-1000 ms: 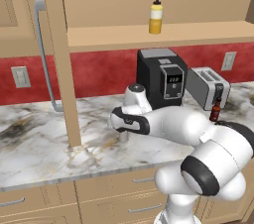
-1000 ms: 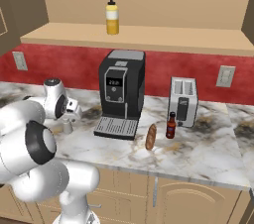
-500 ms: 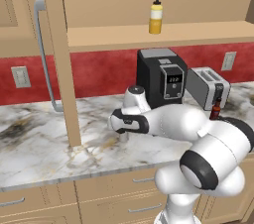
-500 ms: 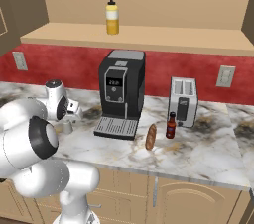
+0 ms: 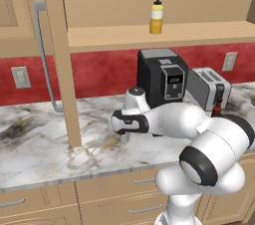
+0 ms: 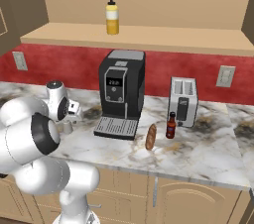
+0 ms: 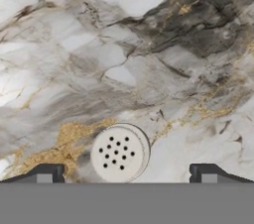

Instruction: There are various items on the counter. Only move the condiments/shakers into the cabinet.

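The grey shaker is seen upright on the counter, directly beneath the spread, empty jaws, slightly nearer one fingertip, needing recentring.

One yellow squeeze bottle, one grey shaker, one dark red sauce bottle and one brown sausage-like food. One black coffee machine, one silver toaster. Two wall outlets show in the right base view.

Counter glossy veined marble; shaker matt grey.
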Available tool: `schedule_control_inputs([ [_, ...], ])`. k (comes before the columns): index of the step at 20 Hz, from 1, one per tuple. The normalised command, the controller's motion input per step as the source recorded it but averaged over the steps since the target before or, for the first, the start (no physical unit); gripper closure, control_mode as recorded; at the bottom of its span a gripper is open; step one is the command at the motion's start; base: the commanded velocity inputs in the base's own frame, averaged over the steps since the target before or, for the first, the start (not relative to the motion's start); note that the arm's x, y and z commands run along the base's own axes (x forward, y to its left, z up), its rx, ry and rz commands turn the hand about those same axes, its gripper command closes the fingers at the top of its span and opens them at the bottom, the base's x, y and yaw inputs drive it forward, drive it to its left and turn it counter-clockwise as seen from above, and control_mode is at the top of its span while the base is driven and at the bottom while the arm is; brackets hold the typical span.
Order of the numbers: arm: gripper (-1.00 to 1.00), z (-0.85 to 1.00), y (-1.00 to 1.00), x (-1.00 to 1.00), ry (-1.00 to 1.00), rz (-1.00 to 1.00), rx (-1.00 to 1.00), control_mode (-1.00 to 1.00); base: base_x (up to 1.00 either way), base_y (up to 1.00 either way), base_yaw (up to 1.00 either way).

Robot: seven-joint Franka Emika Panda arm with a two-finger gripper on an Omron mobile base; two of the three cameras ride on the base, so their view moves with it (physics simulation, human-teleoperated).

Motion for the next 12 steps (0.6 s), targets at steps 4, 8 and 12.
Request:
schedule_control_inputs([
  [4,-1.00,-0.02,0.00,0.00,0.00,0.00,0.00,-1.00,0.00,0.00,0.00],
  [8,-1.00,-0.02,0.00,0.03,-0.02,0.00,0.00,-1.00,0.00,0.00,0.00],
  [12,-1.00,-0.02,0.00,0.05,-0.03,0.00,0.00,-1.00,0.00,0.00,0.00],
])
